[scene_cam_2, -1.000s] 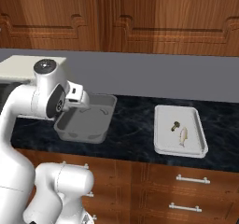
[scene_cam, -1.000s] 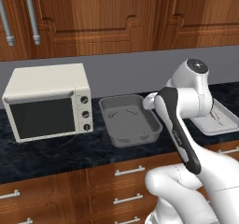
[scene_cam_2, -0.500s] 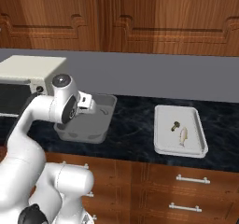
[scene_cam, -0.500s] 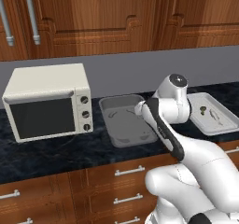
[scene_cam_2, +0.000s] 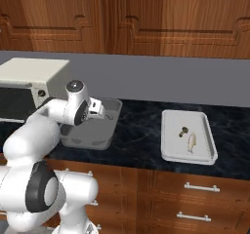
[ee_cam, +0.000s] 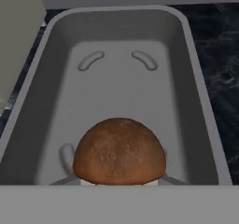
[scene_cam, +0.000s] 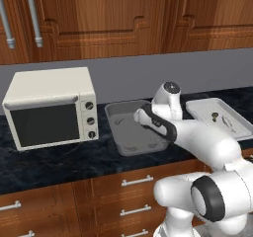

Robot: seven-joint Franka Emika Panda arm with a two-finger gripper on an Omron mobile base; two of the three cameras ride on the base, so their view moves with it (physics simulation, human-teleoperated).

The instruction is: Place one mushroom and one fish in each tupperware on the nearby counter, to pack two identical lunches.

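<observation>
**Mushroom over the grey tub**

In the left base view, you had the arm bent low over the counter (scene_cam: pixel 59 162), with the hand reaching across the far right part of the grey tub (scene_cam: pixel 129 116). That tub sat just right of the cream toaster oven (scene_cam: pixel 49 105). Further right lay the off-white tray (scene_cam: pixel 197 107), with a small olive-brown mushroom (scene_cam: pixel 214 116) and a pale fish (scene_cam: pixel 228 123) in it.

In the right base view, your hand hung above the grey tub's (scene_cam_2: pixel 113 104) left side, the wrist pointing toward the tray (scene_cam_2: pixel 168 150). There the olive-brown mushroom (scene_cam_2: pixel 183 129) and the pale fish (scene_cam_2: pixel 191 141) lay close together but apart.

In the hand view, a red-brown mushroom (ee_cam: pixel 119 152) sat right at the bottom, cap toward the camera, above the tub's floor (ee_cam: pixel 116 83). The fingertips were hidden behind it, so you could not tell for sure how wide the gripper stood or whether it gripped the mushroom.
</observation>
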